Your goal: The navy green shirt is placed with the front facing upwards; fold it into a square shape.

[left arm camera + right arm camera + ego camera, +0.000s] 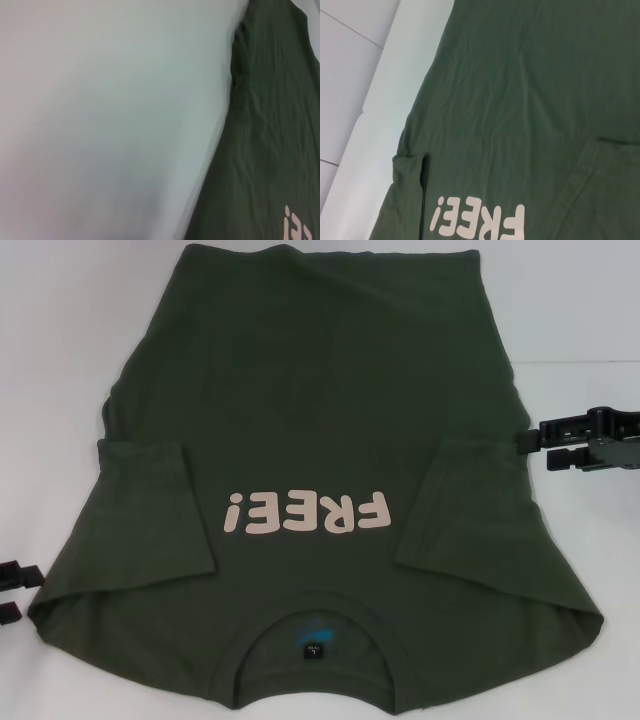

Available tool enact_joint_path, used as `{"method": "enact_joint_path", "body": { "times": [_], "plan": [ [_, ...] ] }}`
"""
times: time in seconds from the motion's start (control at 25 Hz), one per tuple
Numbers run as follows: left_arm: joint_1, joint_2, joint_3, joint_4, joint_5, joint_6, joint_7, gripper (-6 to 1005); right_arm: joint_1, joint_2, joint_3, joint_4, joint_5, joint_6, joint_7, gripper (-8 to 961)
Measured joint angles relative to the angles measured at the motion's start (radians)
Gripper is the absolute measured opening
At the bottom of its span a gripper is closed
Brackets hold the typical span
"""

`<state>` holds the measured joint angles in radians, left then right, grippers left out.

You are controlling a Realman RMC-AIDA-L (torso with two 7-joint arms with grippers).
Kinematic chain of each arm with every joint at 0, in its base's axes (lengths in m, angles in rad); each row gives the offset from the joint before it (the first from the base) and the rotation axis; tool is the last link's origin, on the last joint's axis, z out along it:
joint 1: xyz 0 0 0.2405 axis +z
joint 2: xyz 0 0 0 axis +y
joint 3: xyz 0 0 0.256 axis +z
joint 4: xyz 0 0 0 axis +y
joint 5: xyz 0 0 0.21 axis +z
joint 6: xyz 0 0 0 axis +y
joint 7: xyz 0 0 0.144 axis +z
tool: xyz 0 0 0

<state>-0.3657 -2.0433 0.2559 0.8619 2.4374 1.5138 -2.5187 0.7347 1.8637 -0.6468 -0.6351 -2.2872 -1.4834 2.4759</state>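
Already both short sleeves lie folded inward on the dark olive-green cotton T-shirt (320,440), spread print-up across the white table (60,340). My right gripper (537,448), fingers widely parted and empty, hovers at its side edge; my left gripper (12,592), apparently parted too, waits off the near corner. Next, I judge, comes pinching an edge to fold.

The work surface is a plain white table (60,330), matte and evenly lit, without hard shadows. In the right wrist view, its straight edge (375,95) borders a pale floor (345,65) marked by thin dark seam lines.
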Motion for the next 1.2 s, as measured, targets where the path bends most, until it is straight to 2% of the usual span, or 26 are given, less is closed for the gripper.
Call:
{"method": "enact_joint_path", "body": {
  "times": [0.88, 1.2],
  "plan": [
    [-0.015, -0.003, 0.003, -0.035, -0.009, -0.053, 0.003, 657, -0.013, -0.005, 0.026, 0.000, 0.000, 0.000, -0.003, 733],
    [-0.015, -0.016, 0.056, -0.039, -0.007, -0.055, 0.006, 658, -0.015, -0.005, 0.026, 0.000, 0.000, 0.002, -0.003, 726]
  ]
}}
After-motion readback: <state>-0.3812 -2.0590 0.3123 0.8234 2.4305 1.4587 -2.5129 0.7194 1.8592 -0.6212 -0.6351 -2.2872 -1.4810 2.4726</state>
